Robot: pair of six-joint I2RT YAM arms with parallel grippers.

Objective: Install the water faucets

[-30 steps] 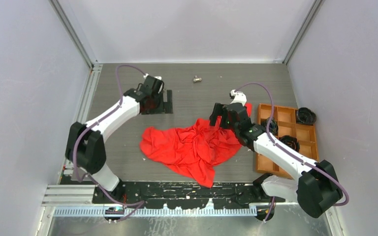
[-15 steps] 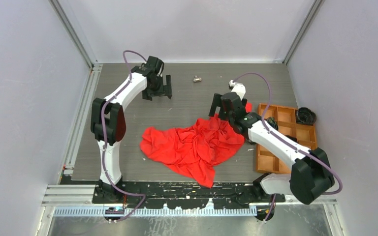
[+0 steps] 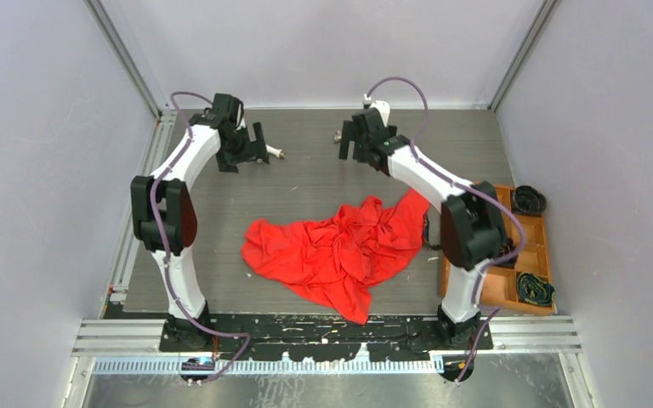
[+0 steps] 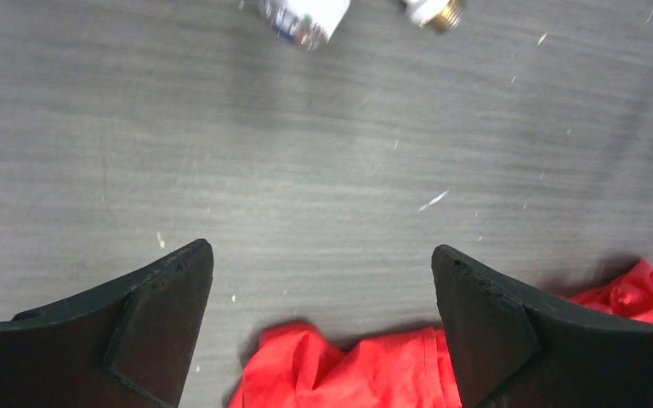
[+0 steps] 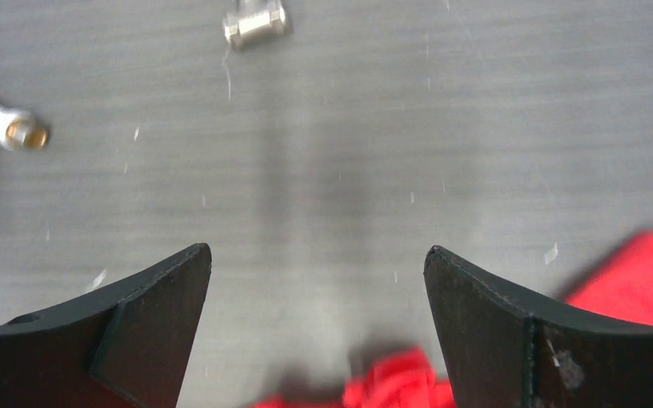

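My left gripper (image 4: 319,255) and right gripper (image 5: 317,252) are both wide open, empty. The faucet (image 4: 304,15) lies on the table (image 4: 323,161) just ahead of the left one, the fitting (image 5: 256,24) ahead of the right. I'd centre each between the jaws before closing, they're tiny.

Top view: bright, even, diffuse light from above. No glare on the table (image 3: 323,178), only faint short shadows beside my arms. Left wrist view: faucet (image 4: 306,15) at the top edge is blurred. Right wrist view: a soft dark band runs down mid-frame, red cloth (image 5: 391,382) is out of focus, and my right fingers (image 5: 93,348) are near-black with little detail.
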